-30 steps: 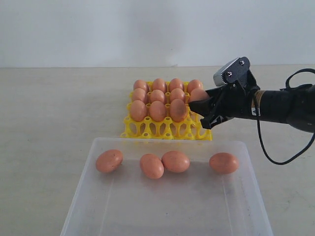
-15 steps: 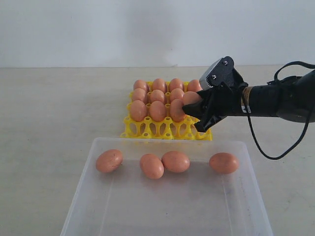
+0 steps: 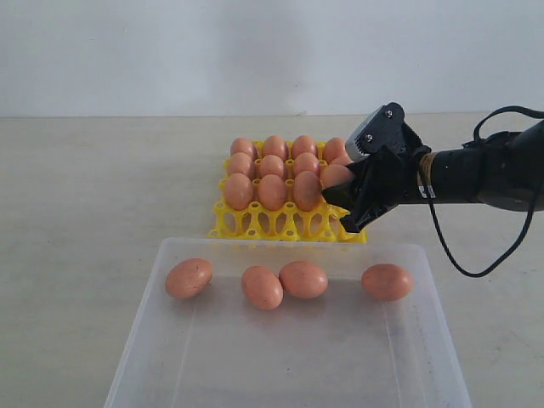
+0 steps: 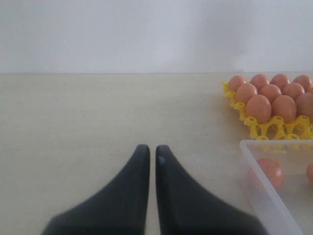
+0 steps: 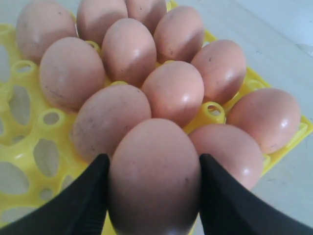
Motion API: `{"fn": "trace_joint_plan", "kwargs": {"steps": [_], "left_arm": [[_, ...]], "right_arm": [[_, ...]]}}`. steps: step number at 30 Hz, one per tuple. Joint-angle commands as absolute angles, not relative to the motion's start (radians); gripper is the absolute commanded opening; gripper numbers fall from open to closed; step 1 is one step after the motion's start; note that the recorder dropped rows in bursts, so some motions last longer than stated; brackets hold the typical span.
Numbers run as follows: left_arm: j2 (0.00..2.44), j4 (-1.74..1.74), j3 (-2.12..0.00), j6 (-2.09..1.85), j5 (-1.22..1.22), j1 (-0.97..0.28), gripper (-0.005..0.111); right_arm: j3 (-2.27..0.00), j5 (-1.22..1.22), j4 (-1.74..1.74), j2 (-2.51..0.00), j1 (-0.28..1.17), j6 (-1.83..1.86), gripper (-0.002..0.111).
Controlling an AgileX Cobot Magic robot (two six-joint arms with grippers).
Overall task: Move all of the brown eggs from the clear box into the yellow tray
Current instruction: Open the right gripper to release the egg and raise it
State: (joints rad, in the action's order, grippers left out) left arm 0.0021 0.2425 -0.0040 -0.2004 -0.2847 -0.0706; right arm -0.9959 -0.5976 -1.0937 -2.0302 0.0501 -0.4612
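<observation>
Brown eggs (image 3: 272,191) sit in the yellow tray's (image 3: 255,223) far rows, its near cups open. My left hand (image 4: 152,149), closed on nothing, hangs over bare surface (image 3: 85,212) left of the tray. Four eggs lie in the clear box (image 3: 144,340) before the tray. My right hand (image 3: 344,200) grips one egg (image 3: 334,176) at the tray's right edge.

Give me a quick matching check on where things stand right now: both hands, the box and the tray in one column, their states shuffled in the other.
Things:
1. right hand
2. left hand
3. clear box
4. yellow tray

States:
A. front row of cups empty
B. closed, holding nothing
C. four eggs inside
D. gripping an egg over the tray

Pairs: 1-D, 2-B, 3-C, 4-A
</observation>
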Motion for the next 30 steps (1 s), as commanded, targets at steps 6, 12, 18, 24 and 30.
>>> {"fn": "trace_joint_plan", "kwargs": {"steps": [6,12,18,24,30], "left_arm": [[0.0,0.244,0.0,-0.203,-0.283,-0.079,0.004],[0.0,0.244,0.0,-0.203,-0.283,-0.079,0.004],[0.0,0.244,0.0,-0.203,-0.283,-0.079,0.004],[0.0,0.244,0.0,-0.203,-0.283,-0.079,0.004],[0.0,0.244,0.0,-0.203,-0.283,-0.079,0.004]], "right_arm": [[-1.0,-0.6,-1.097,-2.026,0.053,-0.466,0.033],[-1.0,-0.6,-1.156,-2.026,0.054,-0.474,0.033],[-1.0,-0.581,-1.191,-2.026,0.068,-0.512,0.048],[-1.0,-0.53,-1.188,-2.026,0.07,-0.515,0.049],[-1.0,-0.557,-1.188,-2.015,0.07,-0.515,0.049]]}}
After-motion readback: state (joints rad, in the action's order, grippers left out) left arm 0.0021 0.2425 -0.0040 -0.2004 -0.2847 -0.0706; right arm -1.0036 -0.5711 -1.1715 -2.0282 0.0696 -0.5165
